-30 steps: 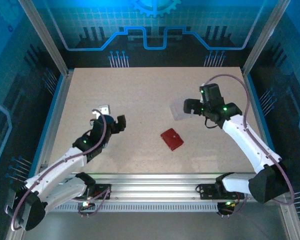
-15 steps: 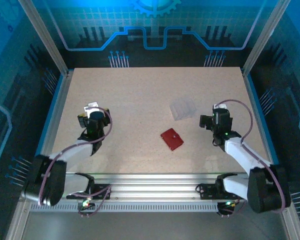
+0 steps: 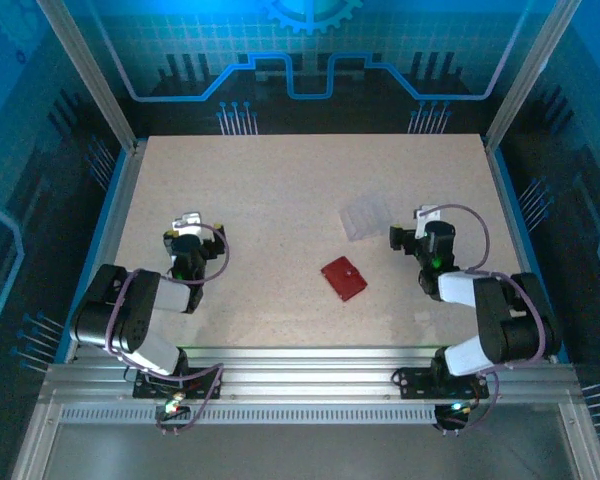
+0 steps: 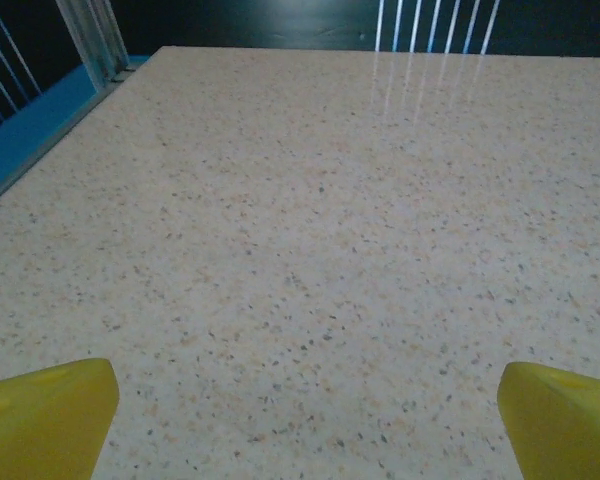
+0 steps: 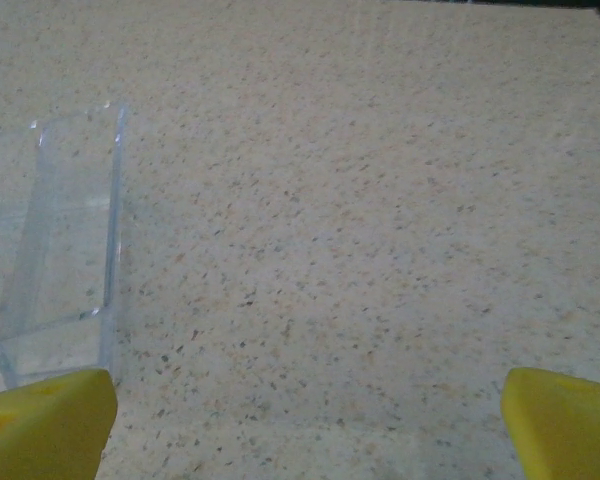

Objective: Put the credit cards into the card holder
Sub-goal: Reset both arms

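The card holder (image 3: 343, 277), a small dark-red folded wallet, lies shut on the table right of centre. A clear plastic tray with raised walls lies just behind it. It also shows at the left edge of the right wrist view, clear plastic tray. My right gripper (image 3: 415, 225) hovers low just right of the tray, open and empty, right gripper (image 5: 305, 425). Far off at the table's left, my left gripper (image 3: 188, 222) is open over bare table, left gripper (image 4: 305, 420), with nothing between its yellow fingertips (image 4: 45, 415).
The speckled beige table (image 3: 280, 190) is framed by blue edging and metal posts (image 3: 90, 80). Both arms are folded back near their bases, by the rail (image 3: 300, 360) at the near edge.
Both arms have pulled back and folded toward their bases. The right gripper has drawn away from the tray to its right; the left gripper has shifted left. Tray and holder have not moved.
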`<state>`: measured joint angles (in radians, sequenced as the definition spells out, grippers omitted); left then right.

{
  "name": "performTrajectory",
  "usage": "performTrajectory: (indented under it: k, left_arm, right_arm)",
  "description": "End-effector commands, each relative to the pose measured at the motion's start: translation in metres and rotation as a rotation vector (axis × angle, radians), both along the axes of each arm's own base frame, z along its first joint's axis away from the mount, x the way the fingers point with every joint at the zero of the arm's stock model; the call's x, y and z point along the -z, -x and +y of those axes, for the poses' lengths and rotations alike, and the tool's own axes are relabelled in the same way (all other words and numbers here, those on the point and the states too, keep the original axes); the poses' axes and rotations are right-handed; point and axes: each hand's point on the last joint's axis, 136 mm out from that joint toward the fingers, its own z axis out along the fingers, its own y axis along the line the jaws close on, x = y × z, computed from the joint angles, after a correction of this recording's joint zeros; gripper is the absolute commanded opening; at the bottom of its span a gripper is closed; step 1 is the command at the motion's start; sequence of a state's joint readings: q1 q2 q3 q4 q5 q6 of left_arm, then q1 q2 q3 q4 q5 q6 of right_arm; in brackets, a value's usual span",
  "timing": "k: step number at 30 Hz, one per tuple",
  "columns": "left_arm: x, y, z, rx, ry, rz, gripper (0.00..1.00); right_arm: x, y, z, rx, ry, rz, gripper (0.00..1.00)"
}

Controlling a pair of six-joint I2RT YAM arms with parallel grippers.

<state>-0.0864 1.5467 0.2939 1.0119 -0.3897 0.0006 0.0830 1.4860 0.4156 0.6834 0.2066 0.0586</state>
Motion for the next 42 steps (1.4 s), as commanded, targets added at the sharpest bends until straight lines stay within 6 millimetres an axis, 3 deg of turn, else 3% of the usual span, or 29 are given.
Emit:
performTrajectory:
  k: [1, 10, 42]
  left_arm:
    - [-0.019, -0.004, -0.002, 0.040, 0.033, -0.111, 0.99]
    - [-0.012, -0.019, -0.003, 0.043, 0.043, -0.018, 0.99]
    - [-0.012, -0.018, -0.005, 0.049, 0.035, -0.019, 0.99]
  right_arm:
    - [-0.018, -0.008, 0.010, -0.073, 0.014, -0.100, 1.00]
    - [-0.015, -0.011, 0.012, -0.096, 0.010, -0.070, 1.00]
    - [-0.015, -0.011, 0.013, -0.098, 0.009, -0.070, 1.00]
